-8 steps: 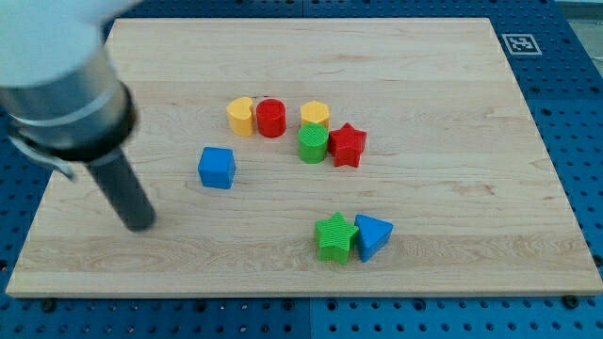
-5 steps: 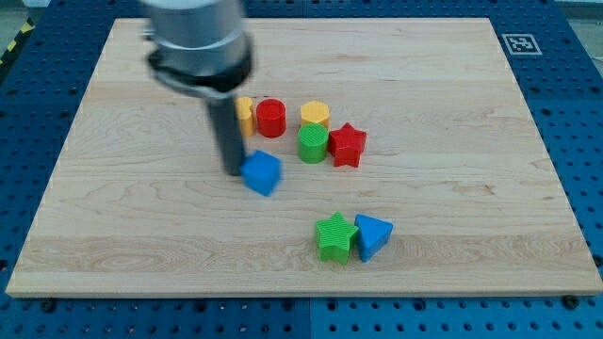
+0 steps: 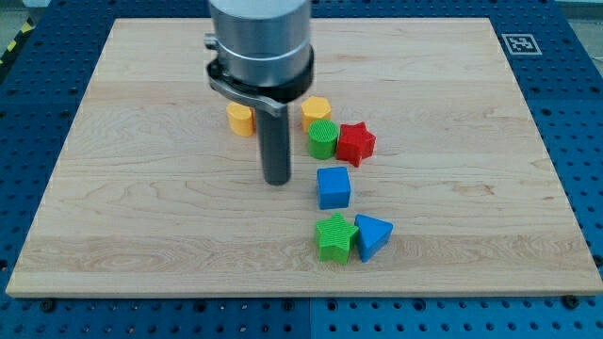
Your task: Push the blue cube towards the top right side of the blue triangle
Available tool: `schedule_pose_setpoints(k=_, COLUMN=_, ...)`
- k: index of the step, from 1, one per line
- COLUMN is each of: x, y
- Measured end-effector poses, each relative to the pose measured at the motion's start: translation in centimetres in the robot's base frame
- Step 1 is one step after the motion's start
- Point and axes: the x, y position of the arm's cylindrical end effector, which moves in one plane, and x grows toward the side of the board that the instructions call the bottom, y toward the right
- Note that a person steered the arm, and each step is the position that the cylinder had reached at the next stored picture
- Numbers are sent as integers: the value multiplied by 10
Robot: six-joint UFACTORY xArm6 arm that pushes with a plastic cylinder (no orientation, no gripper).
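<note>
- Wooden board (image 3: 452, 85) is carrying the blue cube (image 3: 334, 187), sitting squarely just above the green star (image 3: 335, 236) and blue triangle (image 3: 372, 234).
- Since earlier, it is lying farther right; my tip (image 3: 277, 181), clawless, is standing just left of it.

A broad grey cylinder with a black collar narrows to a straight dark rod (image 3: 277, 141).

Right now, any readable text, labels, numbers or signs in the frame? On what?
No words, numbers or brand names can be read anywhere in the camera view.
Only sign: a black-and-white square fiducial marker at the wooden board's top right corner; a pattern, not text.
Yellow-and-black hazard striping at the view's top left edge; no lettering.
The blocks, such as the blue cube, and the rod with my tip carry no markings.
</note>
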Motion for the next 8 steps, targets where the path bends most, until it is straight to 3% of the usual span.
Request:
schedule_pose_setpoints(k=1, x=0, y=65)
schedule_pose_setpoints(k=2, x=0, y=77)
schedule_pose_setpoints(k=6, x=19, y=82)
schedule_pose_setpoints(k=8, x=-5, y=88)
